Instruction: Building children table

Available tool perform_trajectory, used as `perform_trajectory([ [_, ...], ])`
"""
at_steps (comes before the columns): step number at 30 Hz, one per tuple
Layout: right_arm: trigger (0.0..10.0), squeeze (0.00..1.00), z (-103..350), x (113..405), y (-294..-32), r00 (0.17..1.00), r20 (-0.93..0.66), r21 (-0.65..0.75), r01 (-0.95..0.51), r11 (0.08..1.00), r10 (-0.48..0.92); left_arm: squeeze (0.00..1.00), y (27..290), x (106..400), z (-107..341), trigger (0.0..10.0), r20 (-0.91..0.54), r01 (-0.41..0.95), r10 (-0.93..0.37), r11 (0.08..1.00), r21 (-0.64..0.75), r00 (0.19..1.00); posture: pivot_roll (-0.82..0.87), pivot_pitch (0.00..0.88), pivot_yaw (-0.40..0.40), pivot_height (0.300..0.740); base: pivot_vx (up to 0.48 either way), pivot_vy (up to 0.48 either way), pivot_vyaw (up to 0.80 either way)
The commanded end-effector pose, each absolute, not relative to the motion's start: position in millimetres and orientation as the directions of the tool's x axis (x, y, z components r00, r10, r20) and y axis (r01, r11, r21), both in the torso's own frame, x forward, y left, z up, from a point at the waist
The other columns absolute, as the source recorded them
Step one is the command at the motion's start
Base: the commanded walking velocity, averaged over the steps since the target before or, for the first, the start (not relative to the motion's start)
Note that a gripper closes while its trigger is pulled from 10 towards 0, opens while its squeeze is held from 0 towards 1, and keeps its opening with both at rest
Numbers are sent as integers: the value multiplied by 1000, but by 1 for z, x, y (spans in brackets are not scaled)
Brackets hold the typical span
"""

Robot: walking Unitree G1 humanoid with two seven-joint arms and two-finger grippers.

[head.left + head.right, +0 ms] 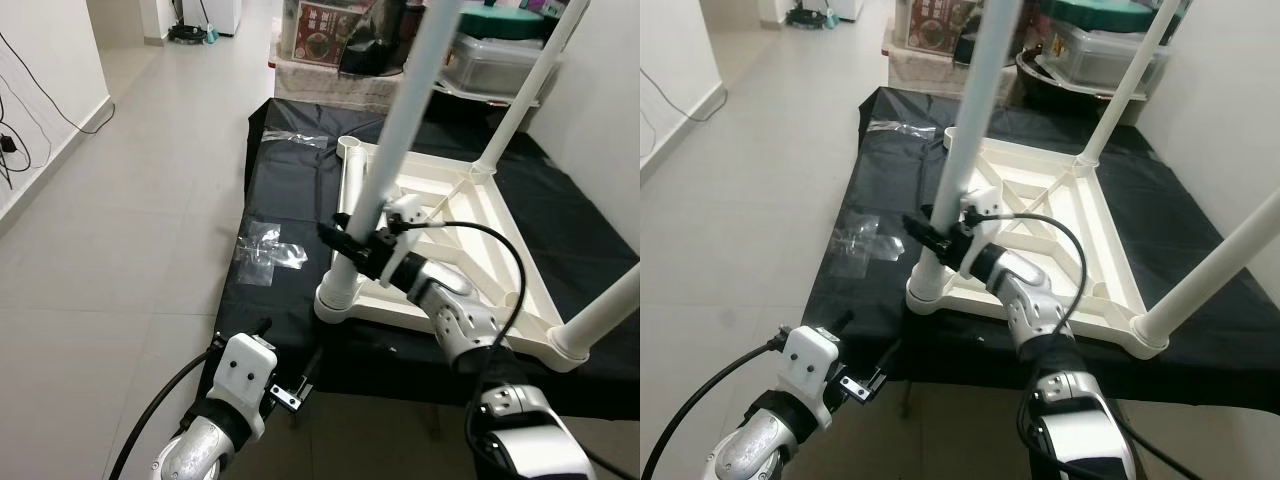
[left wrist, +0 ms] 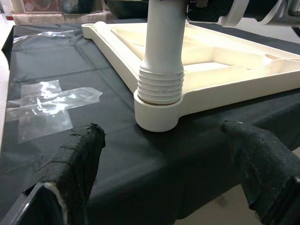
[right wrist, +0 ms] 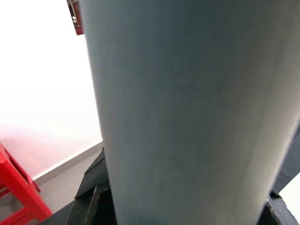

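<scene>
A cream table top lies upside down on a black cloth. A white leg stands in its near left corner socket, and my right gripper is shut around the leg low down. In the right wrist view the leg is pressed close between the fingers. Its threaded collar sits above the socket. My left gripper is open, low at the cloth's front edge, facing that socket, with its fingers wide apart. Two more legs stand on the right corners. The far left socket holds nothing.
Clear tape pieces lie on the cloth left of the table top. Boxes and a lidded plastic bin stand behind the table. Tiled floor runs along the left, with a white wall and cables.
</scene>
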State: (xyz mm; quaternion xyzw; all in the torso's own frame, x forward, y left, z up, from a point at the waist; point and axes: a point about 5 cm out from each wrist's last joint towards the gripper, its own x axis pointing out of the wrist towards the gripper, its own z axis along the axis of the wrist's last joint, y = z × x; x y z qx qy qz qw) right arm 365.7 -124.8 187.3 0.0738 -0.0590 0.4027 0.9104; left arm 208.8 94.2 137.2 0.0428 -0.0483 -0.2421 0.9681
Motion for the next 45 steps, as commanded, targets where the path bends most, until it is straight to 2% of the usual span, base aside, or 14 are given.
perform_trajectory([
  [1,0,0,169,359,-132,692,128,125,-722,681,710,0,93,208,135,10000,54,475,-483,872,119,874,137,108,-140,740,0,0,0],
  [7,0,0,151,347,-128,647,98,127,-762,635,756,0,95,207,137,10000,53,477,-486,870,126,872,144,116,-134,740,0,0,0],
  [17,0,0,148,347,-120,588,50,99,-807,582,807,0,98,201,140,10000,50,472,-481,872,130,875,165,131,-150,740,0,0,0],
  [22,0,0,150,348,-115,504,28,104,-860,499,863,0,99,192,144,10000,46,482,-491,867,128,870,177,156,-164,740,0,0,0],
  [26,0,0,150,348,-115,504,28,104,-860,499,863,0,99,192,144,10000,46,482,-491,867,128,870,177,156,-164,740,0,0,0],
  [27,0,0,153,351,-112,468,15,99,-880,465,883,0,99,188,146,10000,45,486,-494,865,126,868,186,183,-176,740,0,0,0],
  [28,0,0,153,351,-112,468,15,99,-880,465,883,0,99,188,146,10000,45,486,-494,865,126,868,186,183,-176,740,0,0,0],
  [29,0,0,162,355,-106,406,16,86,-911,403,914,0,101,180,150,10000,37,491,-498,863,117,867,199,215,-182,740,0,0,0],
  [36,0,0,171,353,-96,291,29,54,-956,289,956,0,104,171,156,10000,24,496,-502,861,114,865,207,244,-183,740,0,0,0],
  [39,0,0,169,349,-89,197,1,33,-980,197,980,0,105,167,159,10000,11,501,-505,859,111,863,208,263,-180,740,0,0,0],
  [44,0,0,168,347,-86,163,-3,19,-987,163,987,0,106,165,160,10000,4,500,-503,859,109,864,211,270,-181,740,0,0,0],
  [45,0,0,166,345,-86,129,-24,6,-992,130,991,0,106,164,160,10000,1,499,-502,859,110,865,216,276,-182,740,0,0,0],
])
